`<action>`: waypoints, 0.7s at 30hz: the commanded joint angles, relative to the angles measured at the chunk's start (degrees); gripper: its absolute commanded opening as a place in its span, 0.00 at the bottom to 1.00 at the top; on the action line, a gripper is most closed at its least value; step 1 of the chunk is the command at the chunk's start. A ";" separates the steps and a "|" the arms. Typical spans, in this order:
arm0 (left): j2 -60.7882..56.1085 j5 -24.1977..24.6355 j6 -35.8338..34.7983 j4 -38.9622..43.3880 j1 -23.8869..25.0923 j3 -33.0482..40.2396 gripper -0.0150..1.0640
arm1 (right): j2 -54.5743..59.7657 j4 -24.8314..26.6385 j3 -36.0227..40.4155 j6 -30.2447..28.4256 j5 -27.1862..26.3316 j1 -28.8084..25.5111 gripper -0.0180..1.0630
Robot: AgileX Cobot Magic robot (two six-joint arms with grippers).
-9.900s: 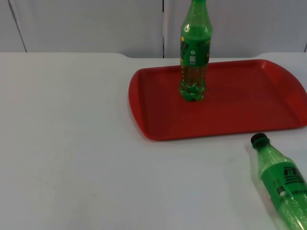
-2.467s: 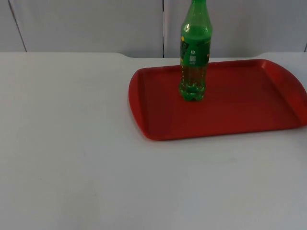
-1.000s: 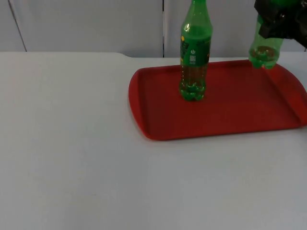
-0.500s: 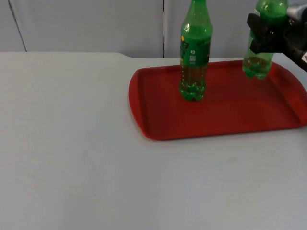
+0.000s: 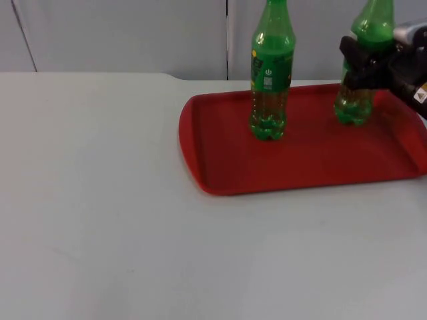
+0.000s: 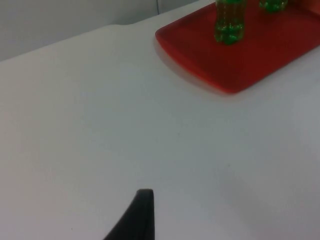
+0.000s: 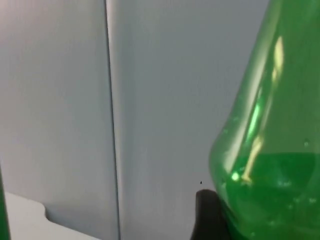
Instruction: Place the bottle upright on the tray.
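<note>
White table (image 5: 100,200): right gripper (image 5: 365,61) clamps the bottle (image 5: 357,80) upright, base meeting the red tray (image 5: 313,157), ready for release.

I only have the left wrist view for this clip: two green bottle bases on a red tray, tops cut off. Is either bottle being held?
Observer: Yes. In the top view the right end effector grips the right bottle around its upper body.
Operator: Is that bottle upright?
Observer: Close to upright, with a slight lean; its base sits at the tray, though I cannot tell whether it touches.
Operator: And the other one?
Observer: The left bottle stands free, upright, with a label on its middle.
Operator: What is behind the tray?
Observer: The grey wall, seen past the held bottle in the right wrist view.
</note>
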 commanded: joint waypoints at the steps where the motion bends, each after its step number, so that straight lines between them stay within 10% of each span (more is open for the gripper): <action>1: -0.25 0.20 0.14 0.62 -0.16 0.25 0.99 | 0.43 -0.34 -0.27 0.92 -0.51 -0.20 0.02; 7: -0.25 0.20 0.14 0.62 -0.16 0.25 0.99 | 0.56 -0.70 -0.27 0.92 -0.51 -0.20 0.07; 17: -0.25 0.20 0.14 0.62 -0.16 0.25 0.99 | 0.56 -0.39 -0.27 0.92 -0.51 -0.20 0.72; 21: -0.25 0.20 0.14 0.62 -0.16 0.25 0.99 | 0.56 -0.39 -0.27 1.47 -0.51 -0.20 0.78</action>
